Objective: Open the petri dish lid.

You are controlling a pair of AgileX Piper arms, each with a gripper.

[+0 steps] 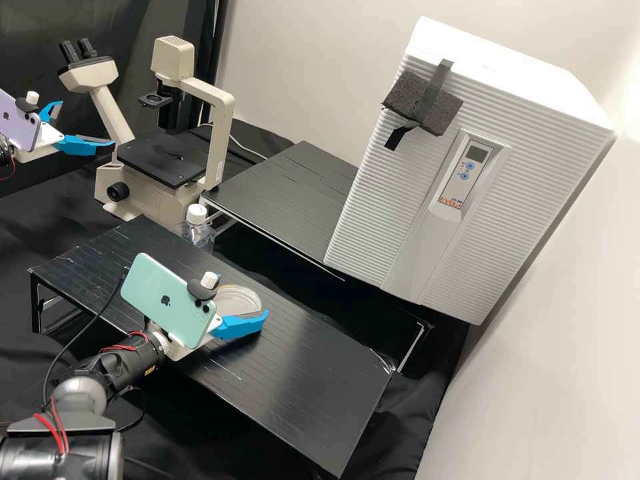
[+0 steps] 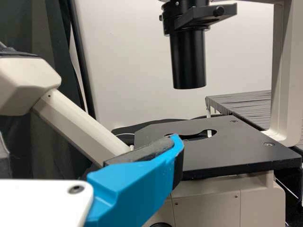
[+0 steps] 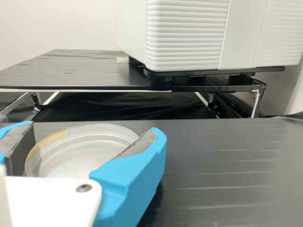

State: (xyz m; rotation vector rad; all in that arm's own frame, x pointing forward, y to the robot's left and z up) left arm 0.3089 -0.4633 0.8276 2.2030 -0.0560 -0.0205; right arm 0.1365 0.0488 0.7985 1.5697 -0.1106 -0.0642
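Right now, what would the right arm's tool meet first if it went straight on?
Probably the petri dish on the black platform: it appears between the closed fingers of the right tool, though depth is hard to judge.

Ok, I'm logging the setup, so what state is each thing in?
Left gripper: open.
Right gripper: closed, fingers either side of the petri dish.
Petri dish: lying flat; lid on or off, cannot tell.
Bottle: upright, capped.
White cabinet: closed.
Cabinet display: dark.
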